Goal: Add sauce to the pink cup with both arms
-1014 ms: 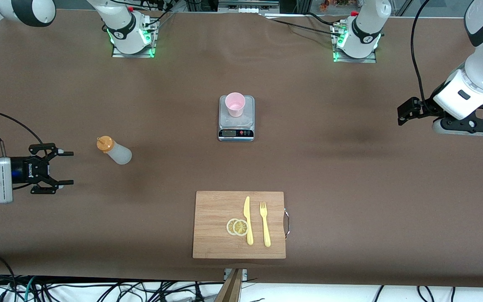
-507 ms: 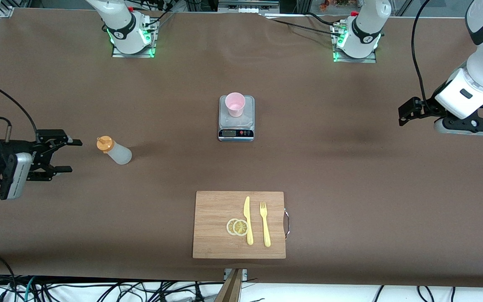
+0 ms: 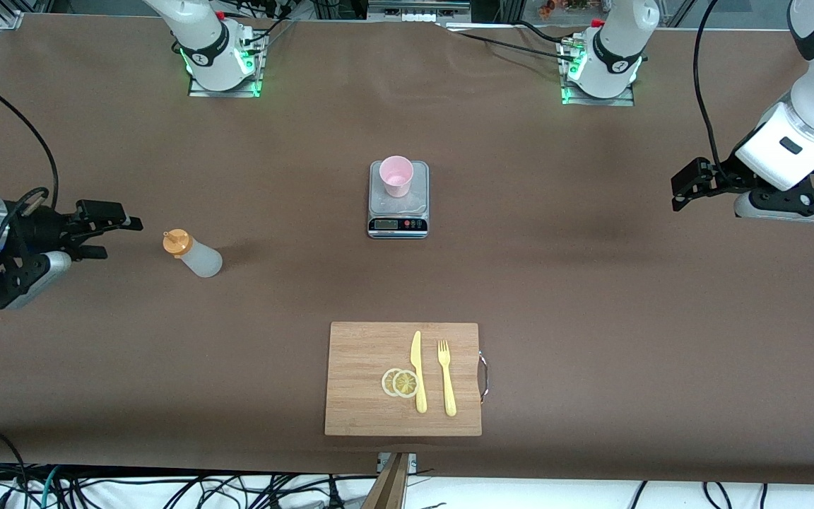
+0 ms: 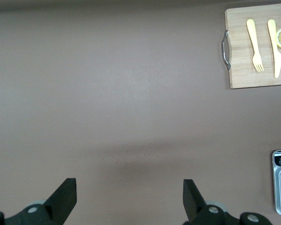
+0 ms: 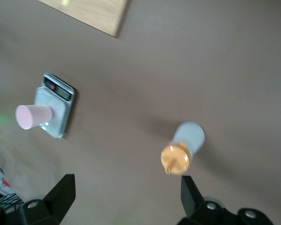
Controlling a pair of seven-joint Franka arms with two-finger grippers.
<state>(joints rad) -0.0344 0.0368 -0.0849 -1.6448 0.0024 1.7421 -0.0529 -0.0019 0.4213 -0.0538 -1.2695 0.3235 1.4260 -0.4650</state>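
Since a second ago my right gripper (image 3: 114, 237) has climbed up the frame's left edge and rolled over, and it now points at the orange cap; the left arm has only lifted slightly at the right edge. That right gripper hangs over bare table at mid-left of the front view, its black fingers (image 5: 61, 192) spread wide and holding nothing. Just ahead of it stands the sauce (image 3: 193, 255), a small translucent whitish squeeze bottle with an orange nozzle cap, upright on the brown table covering (image 3: 591, 283) toward the right arm's end. In the right wrist view I see the bottle (image 5: 182, 149) from above just beyond my right-hand fingertip, apart from it.

My left gripper (image 3: 684, 187) waits over bare table at the upper right of the front view, jaws fully apart and empty; in its wrist view the two fingertips (image 4: 65, 197) frame only brown surface.

At upper centre sits the pink cup (image 3: 396, 175), a small pale pink tapered plastic tumbler, upright on the platform of a small silver digital kitchen scale (image 3: 398, 208). I cannot read its display.

Lower centre, nearer the camera, lies a rectangular bamboo cutting board (image 3: 357, 378) with a metal handle. On it lie two overlapping lemon slices (image 3: 400, 382), a yellow plastic knife (image 3: 417, 371) touching them and a yellow plastic fork (image 3: 446, 376) just beside the knife.

No legible writing shows on the bottle or cup.
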